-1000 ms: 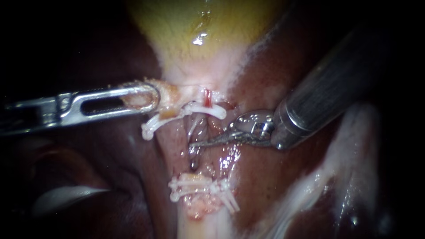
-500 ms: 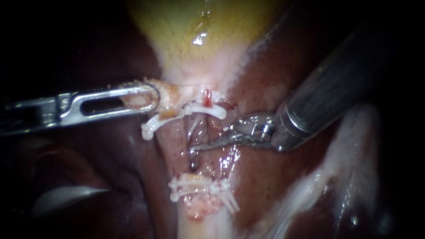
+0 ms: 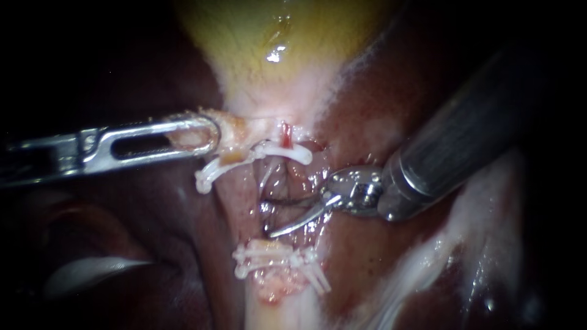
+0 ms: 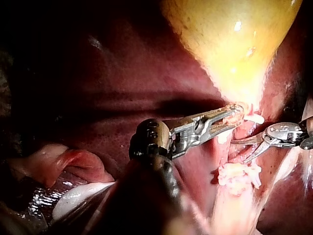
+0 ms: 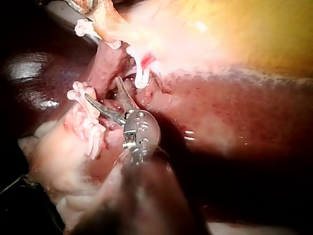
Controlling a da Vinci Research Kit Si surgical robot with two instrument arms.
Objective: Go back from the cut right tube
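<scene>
Blades of right instrument (image 3: 268, 216) parted, gripping nothing, tips lying in the gap of cut right tube (image 3: 285, 133), between upper clip (image 3: 293, 153) and lower clips (image 3: 278, 256). Looks cut through already; backing out not yet made. Left instrument (image 3: 211, 135) clamped on gallbladder (image 3: 275, 36) neck.

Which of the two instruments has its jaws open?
The right instrument, coming in from the upper right: its two thin curved blades stand apart with nothing gripped. The left instrument is shut on the gallbladder.
</scene>
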